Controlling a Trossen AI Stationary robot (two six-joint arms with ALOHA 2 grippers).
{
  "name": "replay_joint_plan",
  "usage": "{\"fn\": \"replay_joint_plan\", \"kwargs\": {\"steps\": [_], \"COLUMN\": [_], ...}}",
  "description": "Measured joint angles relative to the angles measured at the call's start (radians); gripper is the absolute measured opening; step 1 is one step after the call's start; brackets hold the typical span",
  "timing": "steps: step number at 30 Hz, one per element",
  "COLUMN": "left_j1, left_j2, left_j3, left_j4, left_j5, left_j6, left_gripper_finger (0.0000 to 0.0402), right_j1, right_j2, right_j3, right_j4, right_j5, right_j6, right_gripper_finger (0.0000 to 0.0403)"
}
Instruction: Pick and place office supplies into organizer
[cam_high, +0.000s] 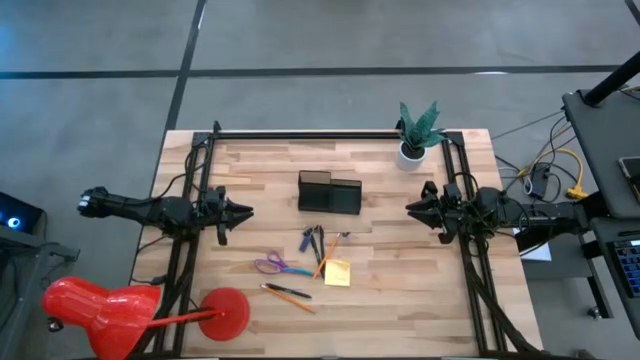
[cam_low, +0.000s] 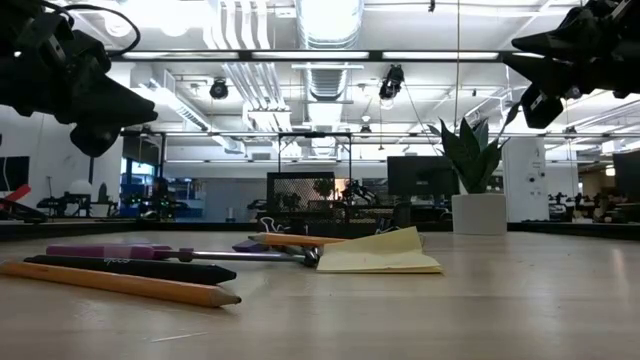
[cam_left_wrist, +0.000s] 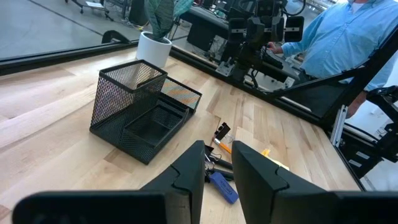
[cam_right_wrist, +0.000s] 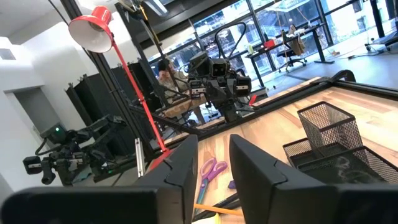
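Observation:
The black mesh organizer (cam_high: 329, 192) stands at the table's middle, toward the far edge, resting on its base (cam_left_wrist: 140, 109). Nearer the front lie the purple-handled scissors (cam_high: 275, 266), the yellow sticky-note pad (cam_high: 337, 272), dark and blue pens (cam_high: 315, 242) and orange pencils (cam_high: 288, 293), all flat on the wood. My left gripper (cam_high: 245, 211) hovers at the table's left, level, open, with nothing between its fingers (cam_left_wrist: 219, 149). My right gripper (cam_high: 410, 208) hovers at the table's right, facing it, also open and empty (cam_right_wrist: 212, 142).
A white plant pot (cam_high: 411, 152) stands at the far right by the organizer. A red lamp (cam_high: 100, 310) with its round base (cam_high: 225, 312) sits at the near left corner. A person in a blue shirt (cam_left_wrist: 339, 37) stands beyond the table's right side.

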Motion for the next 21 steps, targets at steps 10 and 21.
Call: {"fn": "replay_joint_plan", "kwargs": {"steps": [10,21], "left_j1": [0.0,0.0], "left_j2": [0.0,0.0], "left_j3": [0.0,0.0], "left_j4": [0.0,0.0], "left_j5": [0.0,0.0], "left_j6": [0.0,0.0], "left_gripper_finger": [0.0066,0.0066], "right_j1": [0.0,0.0], "right_j2": [0.0,0.0], "right_j3": [0.0,0.0], "right_j4": [0.0,0.0], "right_j5": [0.0,0.0], "right_j6": [0.0,0.0], "right_gripper_finger": [0.0079,0.008]}}
